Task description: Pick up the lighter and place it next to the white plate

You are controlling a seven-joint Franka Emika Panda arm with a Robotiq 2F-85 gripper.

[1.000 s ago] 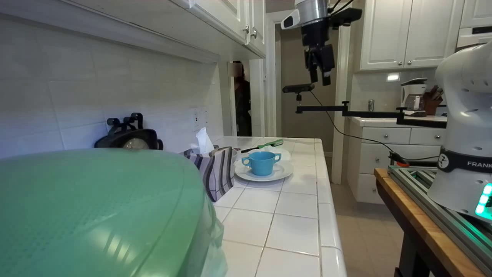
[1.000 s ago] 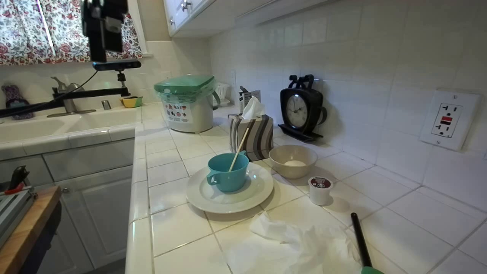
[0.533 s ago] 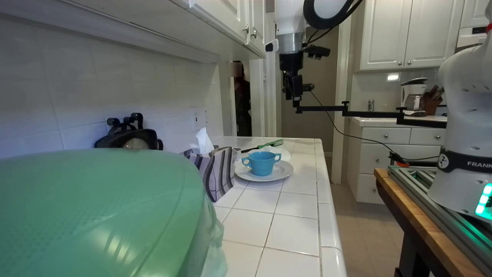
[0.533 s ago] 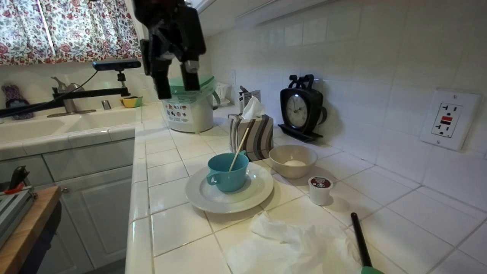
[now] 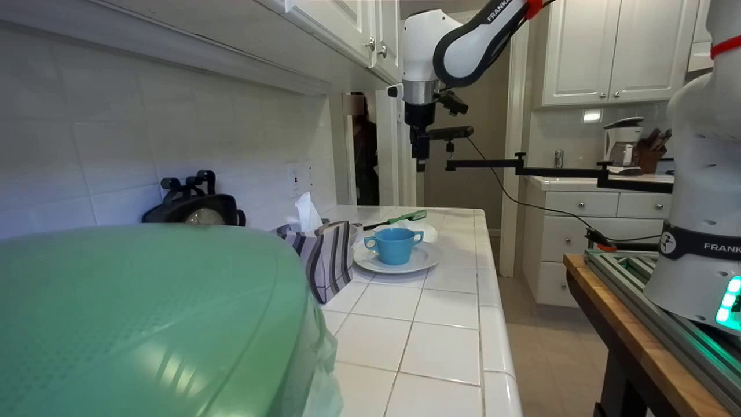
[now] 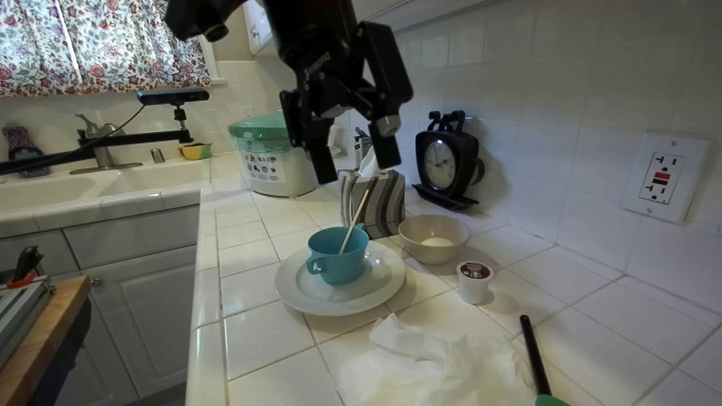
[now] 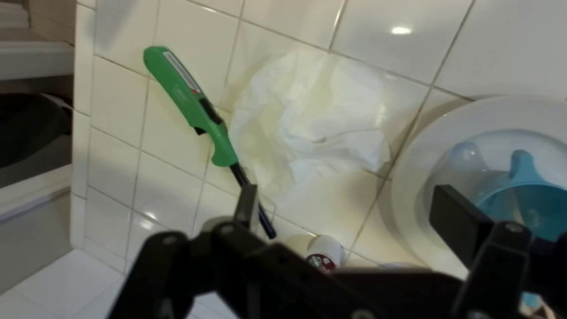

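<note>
The lighter has a green handle (image 7: 186, 97) and a long black barrel. It lies on the tiled counter, with its handle also in an exterior view (image 5: 410, 216). Its barrel (image 6: 533, 352) shows at the bottom right of an exterior view, most of the handle cut off. The white plate (image 6: 299, 290) holds a light-blue cup (image 6: 338, 262) with a thin stick in it. The plate also shows in an exterior view (image 5: 379, 267) and at the right of the wrist view (image 7: 404, 177). My gripper (image 6: 356, 160) is open and empty, pointing down, high above the counter.
A crumpled white tissue (image 7: 310, 119) lies between lighter and plate. A coffee pod (image 6: 474, 285), a beige bowl (image 6: 434, 242), a striped tissue box (image 6: 383, 200) and a black clock (image 6: 448, 160) stand near the wall. A green-lidded bin (image 6: 276, 152) and a camera arm (image 5: 561, 172) also show.
My gripper has come in over the counter and lower, moving left in one exterior view and right in the other. It stays open. The objects on the counter have not moved.
</note>
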